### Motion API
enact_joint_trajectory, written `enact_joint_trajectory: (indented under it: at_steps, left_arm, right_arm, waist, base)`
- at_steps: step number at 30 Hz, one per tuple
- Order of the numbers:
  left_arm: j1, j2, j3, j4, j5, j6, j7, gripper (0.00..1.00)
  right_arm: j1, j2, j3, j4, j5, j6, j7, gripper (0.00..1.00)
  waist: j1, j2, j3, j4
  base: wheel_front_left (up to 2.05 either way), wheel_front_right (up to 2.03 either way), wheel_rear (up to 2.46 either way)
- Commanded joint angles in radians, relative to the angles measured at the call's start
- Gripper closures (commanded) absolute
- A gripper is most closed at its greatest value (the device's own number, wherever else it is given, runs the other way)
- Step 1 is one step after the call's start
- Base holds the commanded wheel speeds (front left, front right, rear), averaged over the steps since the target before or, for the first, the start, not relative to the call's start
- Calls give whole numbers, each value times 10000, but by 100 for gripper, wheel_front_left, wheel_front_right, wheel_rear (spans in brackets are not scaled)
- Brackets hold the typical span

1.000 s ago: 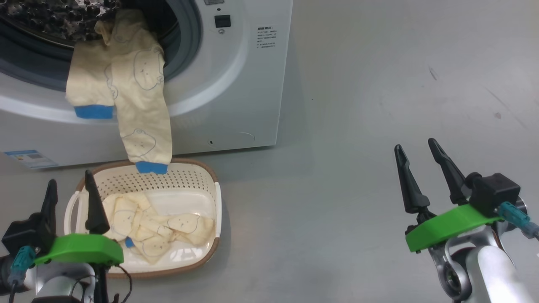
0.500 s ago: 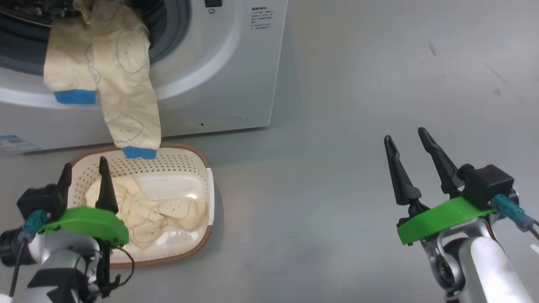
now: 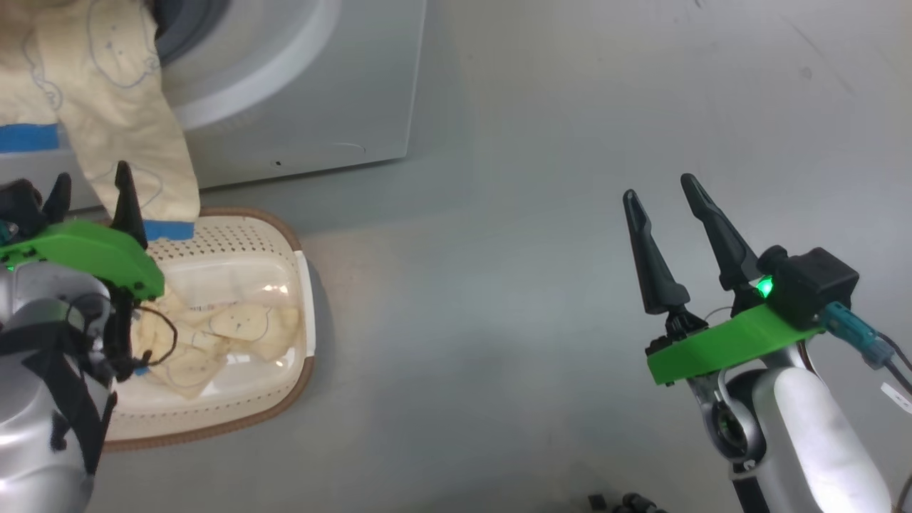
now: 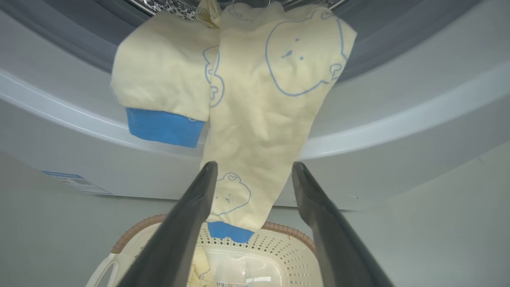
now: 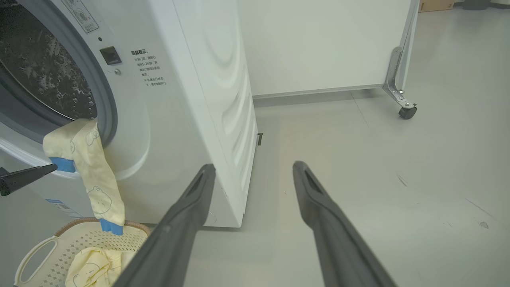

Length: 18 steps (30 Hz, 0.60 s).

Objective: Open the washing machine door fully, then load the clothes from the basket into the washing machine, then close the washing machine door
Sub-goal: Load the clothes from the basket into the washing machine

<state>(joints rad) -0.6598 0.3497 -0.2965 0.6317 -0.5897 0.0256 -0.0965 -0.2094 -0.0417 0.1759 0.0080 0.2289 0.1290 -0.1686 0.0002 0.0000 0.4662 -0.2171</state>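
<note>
Since a second ago the head camera has turned, so the washing machine [image 3: 320, 92] now sits at the upper left of the frame. The left end effector [image 3: 94, 177] has moved down and toward the garment [image 4: 263, 99] hanging out of the machine, fingers wide apart and holding nothing. The right end effector [image 3: 660, 187] waits at the right, also spread and empty. I judge this hanging piece goes in next, while other clothes [image 3: 235, 328] lie in the basket, lower left.
</note>
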Motion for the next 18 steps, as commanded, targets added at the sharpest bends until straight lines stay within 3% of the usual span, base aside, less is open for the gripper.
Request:
enact_joint_trajectory:
  at_steps: [1, 9, 18]
  left_arm:
    - [-635, 461, 350, 193, -57, -149, 73, 0]
    - [-2116, 860, 266, 1727, 69, -452, 377, 0]
    - [-3464, 1229, 251, 3472, 320, 118, 514, 0]
  right_arm:
    - [-261, -85, 294, -272, 135, 17, -162, 0]
    - [-519, -85, 507, -167, 387, 17, -432, 0]
    - [-668, -85, 789, -68, 688, 17, -670, 0]
  waist:
    - [-2, 0, 452, -348]
    - [-2, 0, 1159, -846]
    - [-2, 0, 1658, -1268]
  base:
    - [0, 0, 0]
    - [0, 0, 0]
    - [0, 0, 0]
